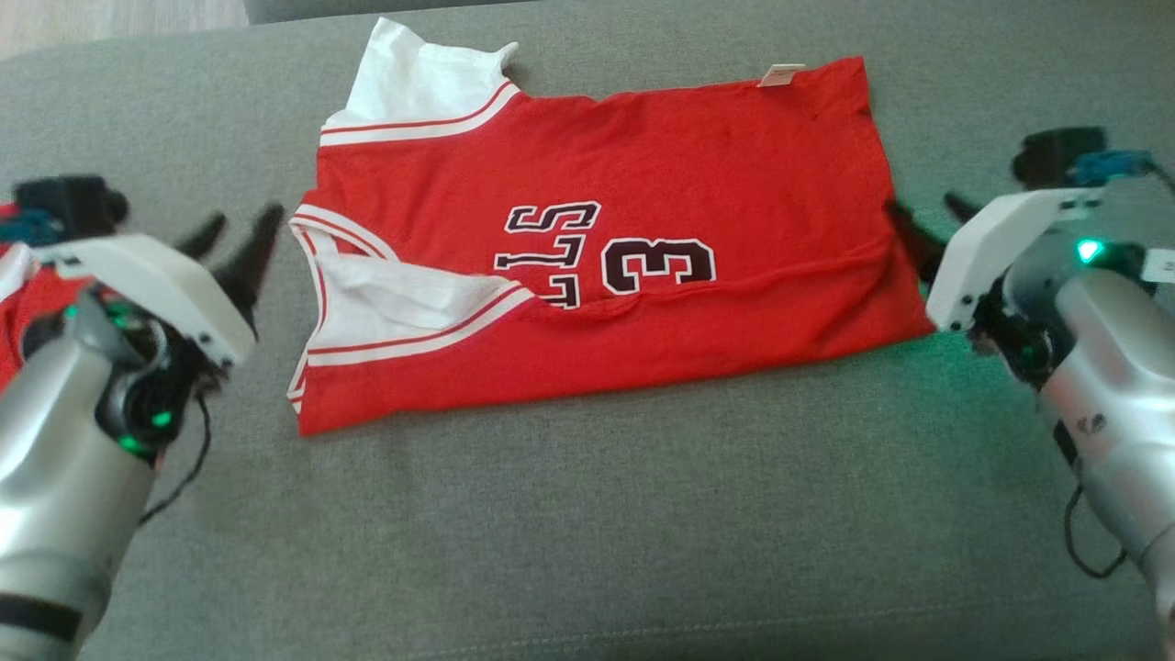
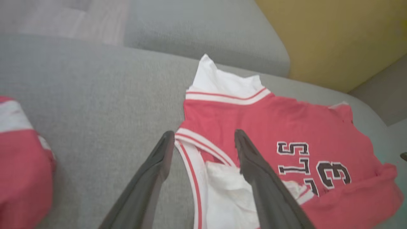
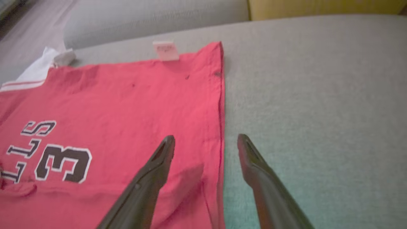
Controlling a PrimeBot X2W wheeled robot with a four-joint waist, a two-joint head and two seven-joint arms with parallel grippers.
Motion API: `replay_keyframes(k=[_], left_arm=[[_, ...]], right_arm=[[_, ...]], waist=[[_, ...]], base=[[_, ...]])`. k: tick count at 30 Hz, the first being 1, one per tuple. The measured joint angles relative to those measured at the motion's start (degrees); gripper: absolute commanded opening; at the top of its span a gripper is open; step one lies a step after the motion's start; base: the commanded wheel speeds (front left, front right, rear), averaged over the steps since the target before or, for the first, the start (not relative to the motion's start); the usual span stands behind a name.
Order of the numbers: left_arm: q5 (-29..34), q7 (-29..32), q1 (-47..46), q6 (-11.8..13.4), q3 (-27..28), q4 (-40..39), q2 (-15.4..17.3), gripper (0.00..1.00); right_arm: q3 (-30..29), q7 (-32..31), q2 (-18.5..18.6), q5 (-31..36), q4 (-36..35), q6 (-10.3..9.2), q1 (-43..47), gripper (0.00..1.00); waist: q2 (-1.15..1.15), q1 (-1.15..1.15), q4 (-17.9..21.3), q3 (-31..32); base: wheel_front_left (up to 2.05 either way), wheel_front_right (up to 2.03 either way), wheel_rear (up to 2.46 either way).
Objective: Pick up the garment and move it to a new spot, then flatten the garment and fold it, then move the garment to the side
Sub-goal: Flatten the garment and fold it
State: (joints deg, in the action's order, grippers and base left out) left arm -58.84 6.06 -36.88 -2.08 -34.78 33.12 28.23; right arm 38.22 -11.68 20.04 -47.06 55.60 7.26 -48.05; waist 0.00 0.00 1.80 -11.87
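Ok, status: both arms are low at the near corners and neither holds anything. Left gripper (image 1: 243, 229) has its jaws spread wide and empty. Right gripper (image 1: 927, 218) is the same, wide apart with nothing between the fingers.

Red basketball jersey (image 1: 643, 184) lies flat on the grey sofa seat (image 1: 587, 514), between the two grippers. Its long axis runs left to right across the head view. The neck and armhole end points at the left gripper and the hem end at the right. The near long edge looks folded up over the print, with the crease cutting across the lettering beside the "3", so I judge one lengthwise fold is in.

Key relation: each gripper sits at one short end and points mostly forward, across the long axis.
- In the right wrist view the right gripper (image 3: 206, 141) straddles the hem edge, one finger over cloth and one over bare seat.
- In the left wrist view the left gripper (image 2: 203, 140) brackets the white-and-red neckline trim (image 2: 194, 149).
- In the head view the right fingertips look at the hem, while the left ones are just beside the trim. The right looks slightly nearer, though I can't confirm contact.

A second red garment (image 1: 18, 312) sits behind the left arm at the frame edge. At the far edge of the jersey, a white label (image 1: 780, 75) sticks out and a white panel (image 1: 413, 69) pokes past the shoulder.
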Motion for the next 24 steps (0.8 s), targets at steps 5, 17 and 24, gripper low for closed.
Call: replay_keyframes(k=[5,17,24], left_arm=[[1.80,-6.35,-1.96,0.77,0.85,2.24,-1.63,1.00],[3.87,-20.35,7.47,4.77,11.80,-5.23,-7.15,1.00],[16.78,-20.61,21.28,6.59,22.51,-17.84,-14.93,1.00]], right_arm=[[-1.19,7.53,-1.05,1.45,2.93,0.00,-0.69,1.00],[-7.34,25.90,-1.45,6.36,-1.68,0.01,3.39,1.00],[-22.74,26.04,-3.86,21.79,-16.85,0.00,15.58,1.00]], waist=[[0.00,0.00,0.05,0.40],[0.00,0.00,-0.02,5.55],[0.00,0.00,0.35,8.39]], base=[[0.00,0.00,0.00],[0.00,0.00,0.00],[0.00,0.00,0.00]])
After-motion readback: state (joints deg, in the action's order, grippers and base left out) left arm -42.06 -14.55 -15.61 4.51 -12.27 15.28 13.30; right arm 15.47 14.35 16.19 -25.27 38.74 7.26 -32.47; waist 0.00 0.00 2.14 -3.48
